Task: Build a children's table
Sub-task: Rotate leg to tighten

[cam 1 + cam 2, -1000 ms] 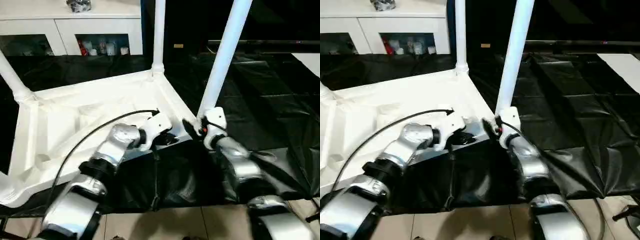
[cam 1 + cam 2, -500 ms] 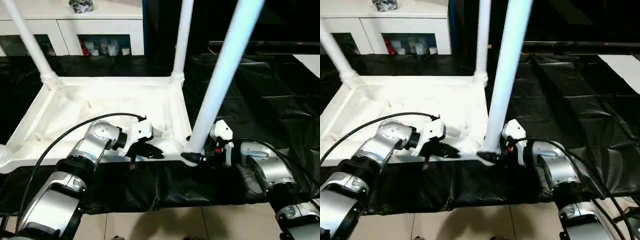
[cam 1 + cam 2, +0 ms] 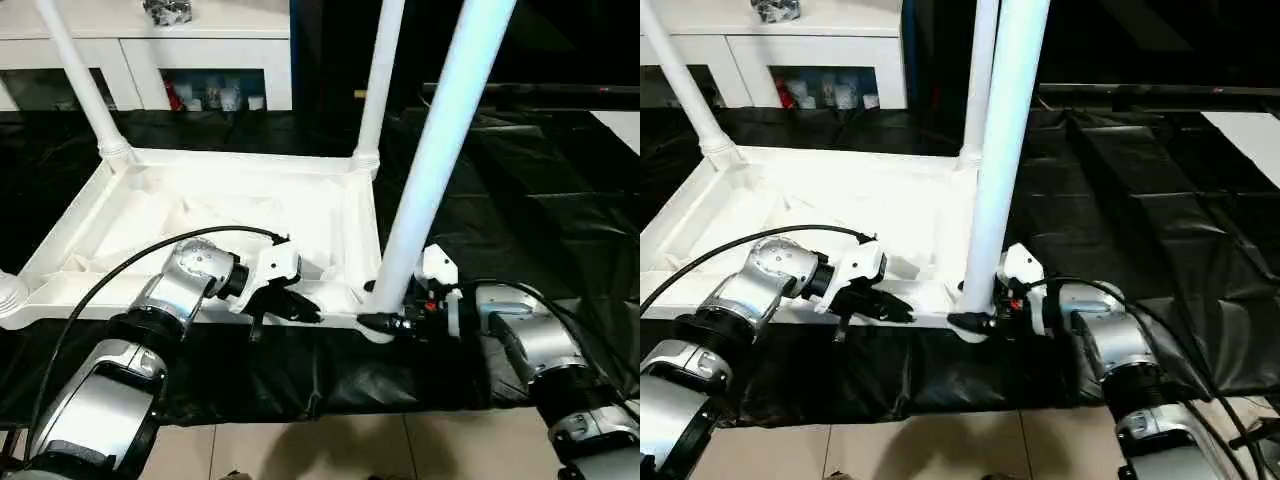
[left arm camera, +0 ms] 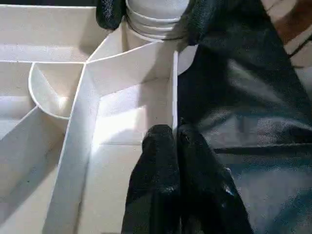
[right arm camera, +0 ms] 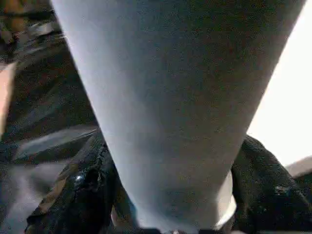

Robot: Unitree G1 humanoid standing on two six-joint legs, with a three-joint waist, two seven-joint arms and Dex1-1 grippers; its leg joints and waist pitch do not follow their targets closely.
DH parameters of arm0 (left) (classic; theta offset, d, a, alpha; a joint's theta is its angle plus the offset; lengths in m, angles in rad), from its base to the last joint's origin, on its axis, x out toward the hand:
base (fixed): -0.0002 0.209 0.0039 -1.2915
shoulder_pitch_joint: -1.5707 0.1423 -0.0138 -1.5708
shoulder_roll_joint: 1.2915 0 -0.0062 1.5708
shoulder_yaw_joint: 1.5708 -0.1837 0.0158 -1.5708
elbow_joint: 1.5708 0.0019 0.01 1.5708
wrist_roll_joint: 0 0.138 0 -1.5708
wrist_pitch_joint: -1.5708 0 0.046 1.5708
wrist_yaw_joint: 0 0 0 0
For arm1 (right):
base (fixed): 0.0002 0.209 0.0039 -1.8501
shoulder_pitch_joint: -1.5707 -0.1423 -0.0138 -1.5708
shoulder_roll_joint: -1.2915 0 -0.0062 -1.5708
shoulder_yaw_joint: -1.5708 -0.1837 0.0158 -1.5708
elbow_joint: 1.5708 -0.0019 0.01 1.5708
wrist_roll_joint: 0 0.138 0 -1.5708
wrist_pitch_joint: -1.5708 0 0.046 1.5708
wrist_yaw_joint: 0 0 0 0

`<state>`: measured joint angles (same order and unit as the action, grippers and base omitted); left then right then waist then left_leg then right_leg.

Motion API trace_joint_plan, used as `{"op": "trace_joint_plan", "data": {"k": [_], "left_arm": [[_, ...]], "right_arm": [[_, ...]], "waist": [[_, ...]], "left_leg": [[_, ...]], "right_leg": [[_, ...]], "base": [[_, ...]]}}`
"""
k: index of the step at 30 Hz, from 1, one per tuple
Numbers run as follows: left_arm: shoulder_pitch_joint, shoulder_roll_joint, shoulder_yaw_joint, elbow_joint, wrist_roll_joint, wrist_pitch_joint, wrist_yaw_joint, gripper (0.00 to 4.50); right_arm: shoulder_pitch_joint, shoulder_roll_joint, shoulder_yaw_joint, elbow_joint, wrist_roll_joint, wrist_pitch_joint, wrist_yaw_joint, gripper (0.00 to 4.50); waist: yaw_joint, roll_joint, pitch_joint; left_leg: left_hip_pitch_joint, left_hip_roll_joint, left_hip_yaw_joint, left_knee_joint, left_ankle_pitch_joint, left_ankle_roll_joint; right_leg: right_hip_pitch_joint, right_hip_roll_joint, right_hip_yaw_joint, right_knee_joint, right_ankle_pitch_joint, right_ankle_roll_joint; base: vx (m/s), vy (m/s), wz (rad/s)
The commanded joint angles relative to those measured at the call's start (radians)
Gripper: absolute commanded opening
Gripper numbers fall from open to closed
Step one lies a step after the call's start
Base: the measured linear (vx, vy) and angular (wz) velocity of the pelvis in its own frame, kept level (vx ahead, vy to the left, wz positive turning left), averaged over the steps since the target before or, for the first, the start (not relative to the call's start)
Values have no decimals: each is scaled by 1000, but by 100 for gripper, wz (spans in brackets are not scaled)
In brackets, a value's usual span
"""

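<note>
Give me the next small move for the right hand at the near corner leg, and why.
Probably twist the near leg with the right hand, already closed on it, to screw it into the corner socket, then open to re-grip. Its fingers sit either side of the leg's base, right at the socket, and the leg leans slightly. The left hand, shut, rests on the tabletop rim beside it, seemingly bracing.

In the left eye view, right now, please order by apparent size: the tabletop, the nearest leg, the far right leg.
1. tabletop, largest.
2. nearest leg, much thicker-looking, though nearness to the camera inflates it.
3. far right leg, smallest; true sizes of the legs may match.
</note>
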<state>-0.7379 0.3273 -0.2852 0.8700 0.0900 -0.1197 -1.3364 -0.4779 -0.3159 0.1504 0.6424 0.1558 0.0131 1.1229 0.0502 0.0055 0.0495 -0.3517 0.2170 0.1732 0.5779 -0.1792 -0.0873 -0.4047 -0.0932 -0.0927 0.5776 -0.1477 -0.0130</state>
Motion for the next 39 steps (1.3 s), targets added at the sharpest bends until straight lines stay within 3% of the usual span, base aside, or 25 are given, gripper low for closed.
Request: {"op": "trace_joint_plan", "data": {"k": [1,4,7,12,15,17,21,22,25,30,35,37,39], "left_arm": [[-21,-57,5,-4,9,38,107,0],[-17,-106,11,-18,13,72,187,0],[-6,-162,10,-44,14,115,250,0],[7,-252,0,-82,16,176,340,0],[11,-271,-8,-92,23,184,363,0],[8,-266,-10,-88,29,174,366,0],[-3,-230,1,-67,31,150,357,0],[-2,-216,2,-70,30,141,352,0],[-3,-182,0,-64,32,107,321,0],[-5,-132,9,-57,14,83,231,0],[-12,-95,5,-45,6,50,154,0],[-19,-72,-6,-31,6,32,97,0],[-25,-53,-21,-21,9,19,42,0]], "right_arm": [[-5,50,-10,52,-33,-11,-157,270],[-23,93,-63,117,-42,1,-356,270],[-34,143,-104,155,-41,3,-514,270],[-71,217,-129,222,-74,6,-739,269],[-95,245,-139,258,-84,-23,-801,269],[-103,248,-130,264,-102,-52,-821,325],[-113,237,-141,258,-82,-66,-773,349],[-113,228,-134,254,-89,-73,-757,366],[-100,200,-125,222,-75,-84,-658,376],[-58,140,-65,146,-42,-82,-386,376],[-7,87,-11,50,0,-62,-167,376],[13,51,25,6,10,-43,-60,376],[29,21,57,-33,21,-19,27,349]], "waist": [[-7,-3,-54],[-18,-7,-54],[-32,-4,-55],[-41,0,-61],[-48,-1,-61],[-49,0,-60],[-44,1,-63],[-43,1,-64],[-44,-2,-68],[-36,-1,-68],[-27,1,-67],[-18,-2,-67],[-10,-1,-65]], "left_leg": [[7,12,3,-72,-333,23],[11,4,-1,-69,-356,16],[4,4,-5,-70,-361,18],[-1,3,-1,-69,-336,30],[-2,2,-1,-69,-341,35],[-2,1,-1,-69,-345,41],[3,5,2,-69,-341,50],[-5,6,0,-70,-321,51],[-12,5,3,-66,-280,70],[-14,9,5,-63,-239,102],[-11,14,6,-64,-245,98],[-11,14,9,-63,-246,92],[-9,15,9,-64,-250,95]], "right_leg": [[39,-48,38,-84,-478,-173],[37,-48,32,-96,-565,-137],[38,-46,30,-98,-563,-123],[39,-42,35,-87,-456,-163],[40,-43,34,-89,-451,-167],[41,-42,34,-91,-454,-163],[37,-41,39,-87,-398,-190],[46,-42,39,-78,-356,-200],[53,-42,40,-68,-275,-224],[56,-44,40,-65,-248,-239],[56,-41,39,-63,-249,-244],[55,-42,40,-63,-259,-243],[55,-42,39,-63,-268,-240]], "base": [[0,0,0],[0,0,0],[0,0,0],[0,0,0],[0,0,0],[0,0,0],[0,0,0],[0,0,0],[0,0,0],[0,0,0],[0,0,0],[0,0,0],[0,0,0]]}}
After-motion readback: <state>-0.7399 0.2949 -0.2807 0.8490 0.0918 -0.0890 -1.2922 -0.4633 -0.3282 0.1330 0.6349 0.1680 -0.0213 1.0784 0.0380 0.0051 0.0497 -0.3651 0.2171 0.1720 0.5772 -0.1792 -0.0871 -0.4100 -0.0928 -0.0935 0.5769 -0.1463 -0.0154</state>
